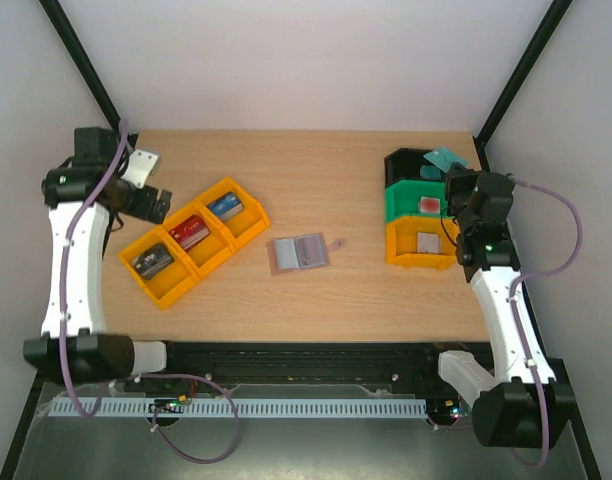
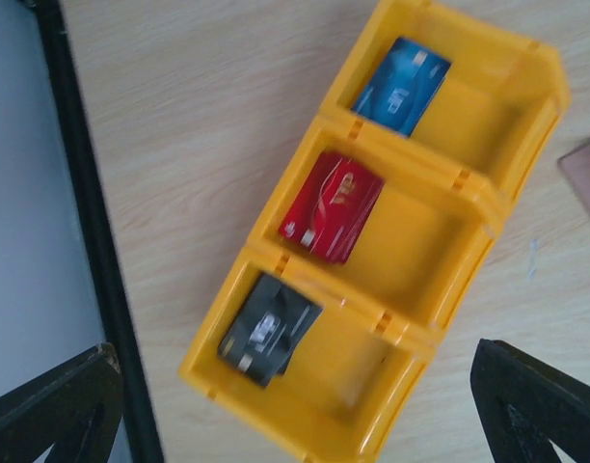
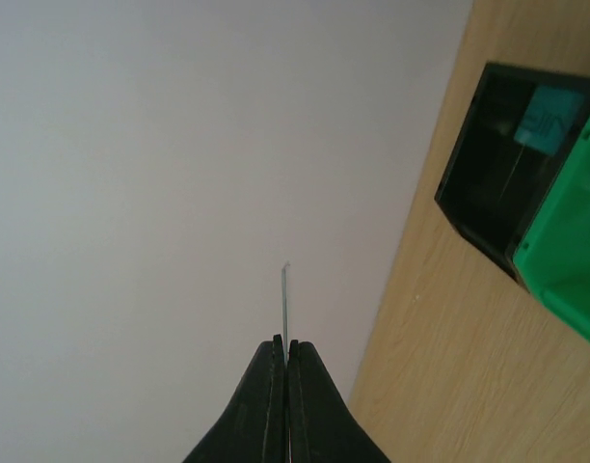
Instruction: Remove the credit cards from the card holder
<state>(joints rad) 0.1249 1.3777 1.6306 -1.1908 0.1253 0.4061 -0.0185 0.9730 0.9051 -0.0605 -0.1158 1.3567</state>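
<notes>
The card holder (image 1: 299, 253) lies open on the table's middle, pale blue-grey inside up; its brownish edge (image 2: 589, 176) shows in the left wrist view. My left gripper (image 1: 148, 201) hangs open above the left row of orange bins (image 2: 425, 328), fingers (image 2: 64, 405) wide apart and empty. A blue card (image 2: 403, 85), a red card (image 2: 334, 205) and a dark grey card (image 2: 269, 328) lie one per bin. My right gripper (image 3: 285, 342) is shut on a thin card (image 3: 285, 301) seen edge-on, raised by the black bin (image 1: 408, 165). A teal card (image 3: 549, 118) shows at that bin.
At the right stand three bins in a row: black at the back, a green bin (image 1: 404, 203) holding a reddish card, an orange bin (image 1: 403, 247) holding a whitish-grey card. White walls and black frame posts (image 2: 78, 222) close the table on both sides.
</notes>
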